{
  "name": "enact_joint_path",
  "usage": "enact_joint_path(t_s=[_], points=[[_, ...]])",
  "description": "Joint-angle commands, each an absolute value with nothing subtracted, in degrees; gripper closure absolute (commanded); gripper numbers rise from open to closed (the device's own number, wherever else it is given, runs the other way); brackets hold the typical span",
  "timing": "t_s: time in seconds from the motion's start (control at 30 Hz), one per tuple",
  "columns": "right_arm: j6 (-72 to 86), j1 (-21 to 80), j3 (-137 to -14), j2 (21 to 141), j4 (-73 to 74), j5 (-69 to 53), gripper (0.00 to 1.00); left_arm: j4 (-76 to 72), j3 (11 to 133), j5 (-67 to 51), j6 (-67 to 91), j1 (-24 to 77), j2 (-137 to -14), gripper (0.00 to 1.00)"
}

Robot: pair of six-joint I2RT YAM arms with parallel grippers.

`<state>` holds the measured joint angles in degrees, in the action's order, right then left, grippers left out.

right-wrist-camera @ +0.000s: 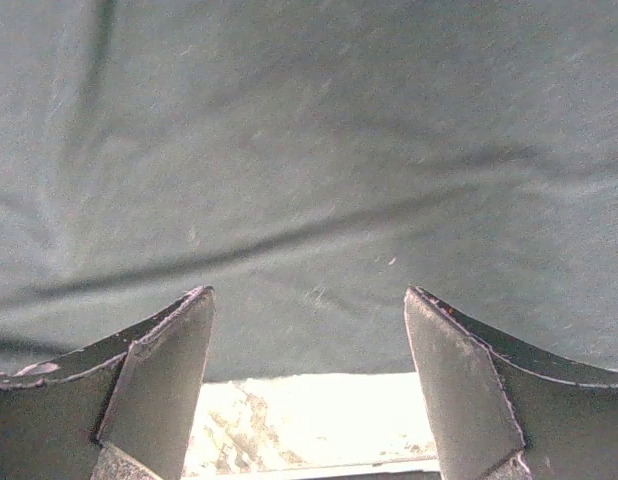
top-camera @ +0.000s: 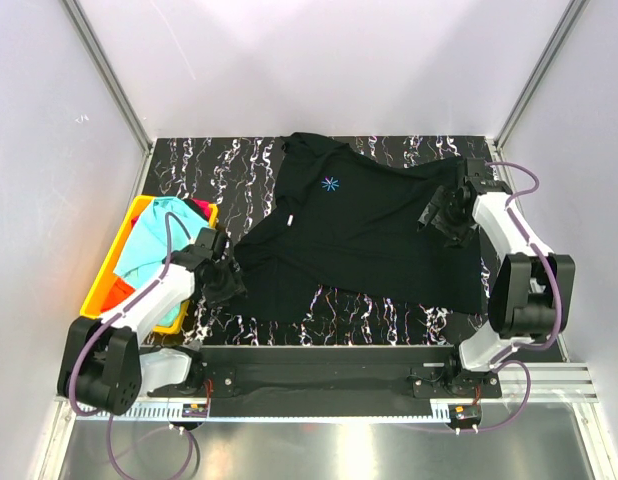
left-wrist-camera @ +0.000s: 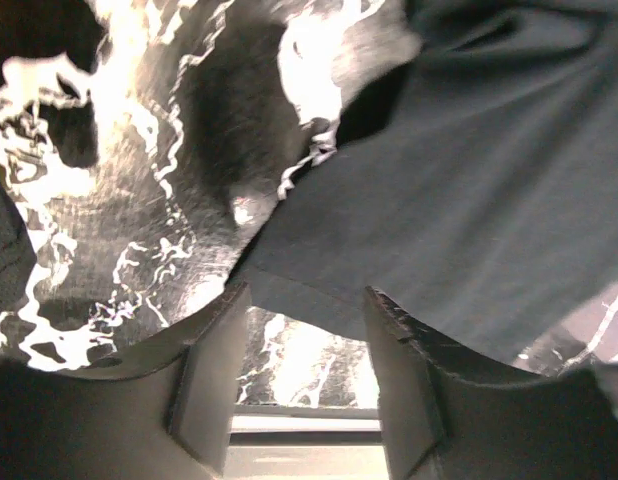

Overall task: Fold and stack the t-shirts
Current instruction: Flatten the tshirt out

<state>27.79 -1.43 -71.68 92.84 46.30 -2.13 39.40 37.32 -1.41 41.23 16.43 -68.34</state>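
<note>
Black t-shirt [top-camera: 369,240] lies rumpled; turquoise shirt [top-camera: 149,242], orange-red shirt [top-camera: 113,290] bunched left.

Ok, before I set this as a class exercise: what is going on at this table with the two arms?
Two robot arms are working on a black t-shirt that lies spread, somewhat rumpled, across the table. The left gripper is at the shirt's near-left edge and the right gripper is over its right side. The left is half open and closing, the right stands open, and both hold nothing. The shirt is not folded yet. A turquoise shirt and an orange-red shirt lie in the yellow bin at the left.
</note>
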Motion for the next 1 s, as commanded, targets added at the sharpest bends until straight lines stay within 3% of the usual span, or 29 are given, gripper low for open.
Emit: enact_joint_path(t_s=[0.0,0.6,0.8,0.87,0.97], points=[[27.0,-0.9,-69.8,89.5,46.2,-5.3,0.17,38.1,37.6,2.0,45.6,16.0,-70.0,0.49],[26.4,-0.8,-65.2,85.5,45.4,-6.0,0.17,36.5,32.2,2.3,46.8,15.4,-71.6,0.51],[26.9,-0.8,-64.8,84.7,45.4,-6.2,0.16,32.8,30.4,1.0,45.4,14.6,-71.3,0.72],[27.1,-0.8,-64.5,84.6,45.4,-6.1,0.16,32.1,31.1,0.4,43.6,14.5,-71.1,0.90],[27.9,-1.0,-64.0,84.6,45.5,-4.9,0.16,32.8,32.8,-1.2,40.8,14.6,-69.6,1.00]])
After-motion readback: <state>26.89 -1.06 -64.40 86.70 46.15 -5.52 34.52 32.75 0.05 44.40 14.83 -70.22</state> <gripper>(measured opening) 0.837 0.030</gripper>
